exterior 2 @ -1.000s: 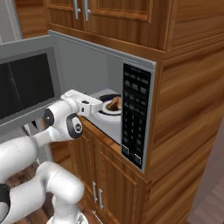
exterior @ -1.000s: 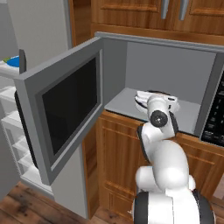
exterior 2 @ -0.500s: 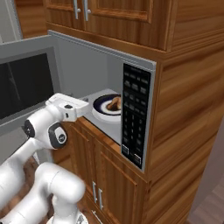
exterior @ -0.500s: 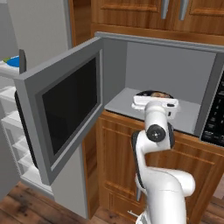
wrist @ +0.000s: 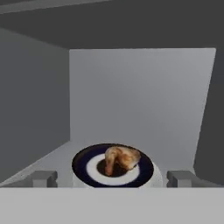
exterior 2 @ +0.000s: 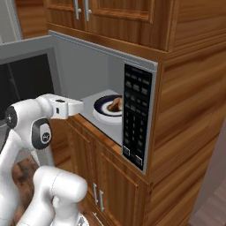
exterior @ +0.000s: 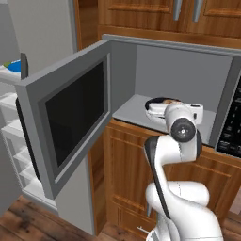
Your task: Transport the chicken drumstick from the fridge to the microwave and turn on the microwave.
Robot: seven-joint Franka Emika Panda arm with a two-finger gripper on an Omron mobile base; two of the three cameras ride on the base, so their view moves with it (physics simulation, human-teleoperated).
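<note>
Two dull grey finger tips poking up wide apart at the foot of the hand view, jaws spread as far as they go and gripping nothing. Straight ahead of the gripper, centred between the tips and a little beyond them: chicken drumstick, lumpy and glossy, golden-brown with darker patches, resting on a flat round plate with a dark blue rim and a pale middle. Not touching the tips, clear air on either side. Plate sitting on the smooth matt grey floor of the microwave, plain grey box walls rising left, right and behind. From the right base view, white rounded arm reaching in level, blocky hand at the mouth of the cavity, gripper just short of the plate, drumstick a small brown lump past it. Beside the opening, black glossy control panel with rows of small buttons. From the left base view, microwave door swung wide open to the left of the hand, flat grey frame around a big black glass window, dark bar handle along its far edge. Plate rim peeping out behind the white wrist. Warm varnished wooden cabinets with raised panels above and below. Far off to the left of the jaws, pale grey fridge, white translucent shelves stacked inside.
</note>
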